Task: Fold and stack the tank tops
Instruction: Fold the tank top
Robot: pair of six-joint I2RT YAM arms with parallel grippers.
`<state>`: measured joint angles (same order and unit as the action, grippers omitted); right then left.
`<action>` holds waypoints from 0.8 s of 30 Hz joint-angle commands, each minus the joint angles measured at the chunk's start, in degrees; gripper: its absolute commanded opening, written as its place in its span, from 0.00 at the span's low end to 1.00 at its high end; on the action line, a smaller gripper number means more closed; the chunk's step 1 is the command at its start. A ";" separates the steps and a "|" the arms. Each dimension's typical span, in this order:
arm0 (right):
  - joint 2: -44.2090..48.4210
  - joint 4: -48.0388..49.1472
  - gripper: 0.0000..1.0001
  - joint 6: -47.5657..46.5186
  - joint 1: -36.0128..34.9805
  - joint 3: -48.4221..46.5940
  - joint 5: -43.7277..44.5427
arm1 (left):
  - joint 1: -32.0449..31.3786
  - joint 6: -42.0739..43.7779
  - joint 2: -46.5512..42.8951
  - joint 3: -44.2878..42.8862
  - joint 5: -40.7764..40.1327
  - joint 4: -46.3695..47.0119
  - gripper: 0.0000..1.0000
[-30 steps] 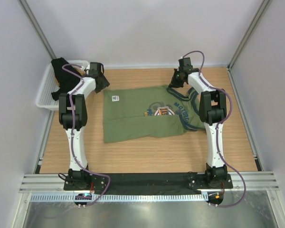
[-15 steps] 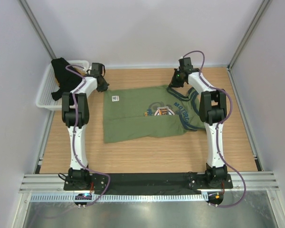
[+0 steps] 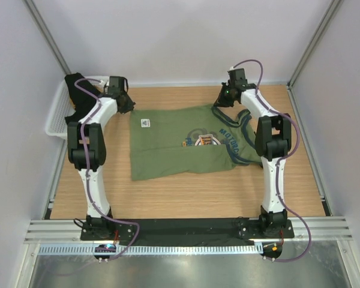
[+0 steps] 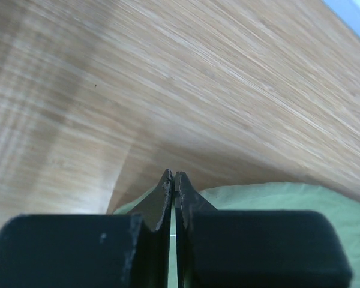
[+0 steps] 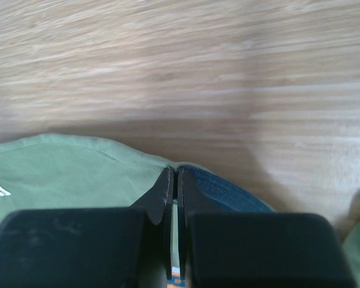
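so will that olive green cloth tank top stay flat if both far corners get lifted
Probably not: the olive green tank top lies limp and creased, so it should sag midway. Thin cloth, so likely light to lift.

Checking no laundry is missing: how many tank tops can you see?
2. The olive green tank top lies on the middle of the table; the black tank top sits in the white basket at the far left. Others could be hidden beneath it.
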<state>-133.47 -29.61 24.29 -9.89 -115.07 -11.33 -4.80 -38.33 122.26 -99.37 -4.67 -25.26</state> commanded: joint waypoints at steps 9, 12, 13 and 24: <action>24.64 7.98 0.01 0.75 -0.22 23.82 -1.50 | 0.14 0.45 -20.19 19.64 1.42 7.93 0.00; 28.60 8.60 0.01 1.02 -0.30 29.53 -1.24 | 0.14 -0.17 -24.24 24.92 1.41 8.82 0.00; 29.66 8.86 0.01 1.11 -0.39 32.25 -1.24 | 0.05 -0.26 -25.30 26.15 1.50 8.99 0.00; 40.30 9.13 0.01 0.67 -1.97 46.50 0.35 | -1.18 -2.72 -40.24 43.38 -0.96 10.40 0.00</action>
<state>-98.06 -22.28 24.77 -11.35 -70.00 -12.01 -5.78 -40.25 86.94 -58.41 -3.95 -17.78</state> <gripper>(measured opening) 0.045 0.006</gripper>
